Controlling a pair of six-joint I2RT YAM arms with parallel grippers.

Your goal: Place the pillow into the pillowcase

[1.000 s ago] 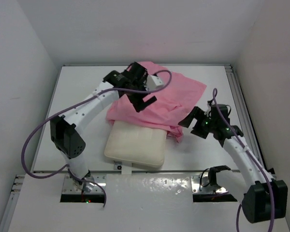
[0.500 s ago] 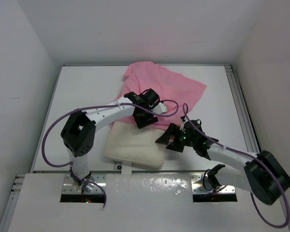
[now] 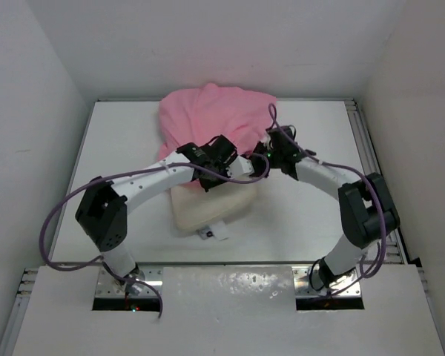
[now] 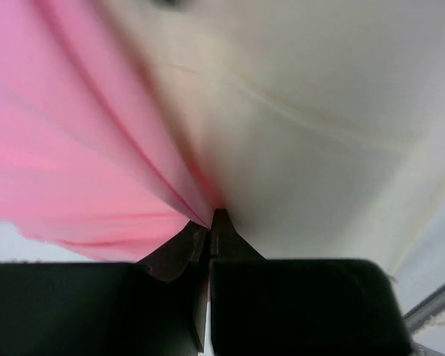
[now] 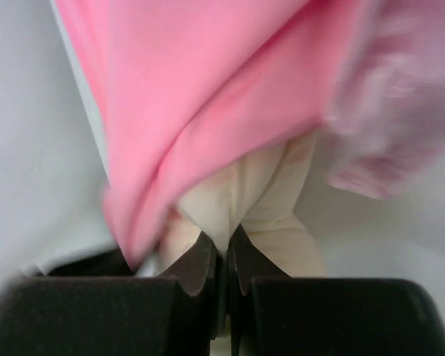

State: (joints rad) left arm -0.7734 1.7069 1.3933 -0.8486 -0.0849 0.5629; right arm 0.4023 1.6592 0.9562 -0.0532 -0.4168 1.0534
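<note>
Left gripper (image 4: 211, 219) and right gripper (image 5: 226, 245) have swung onto the pillow (image 3: 208, 211): left pinches pillowcase (image 3: 208, 115), right pinches pillow; slick satin may slip free.

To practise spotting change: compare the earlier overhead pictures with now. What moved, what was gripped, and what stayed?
Both grippers swung in and shut: the left gripper at the pillowcase edge, the right gripper seemingly on the pillow. The pillowcase went from spread out to bunched farther back; the pillow turned slightly. The pillow's near half stayed uncovered.
</note>
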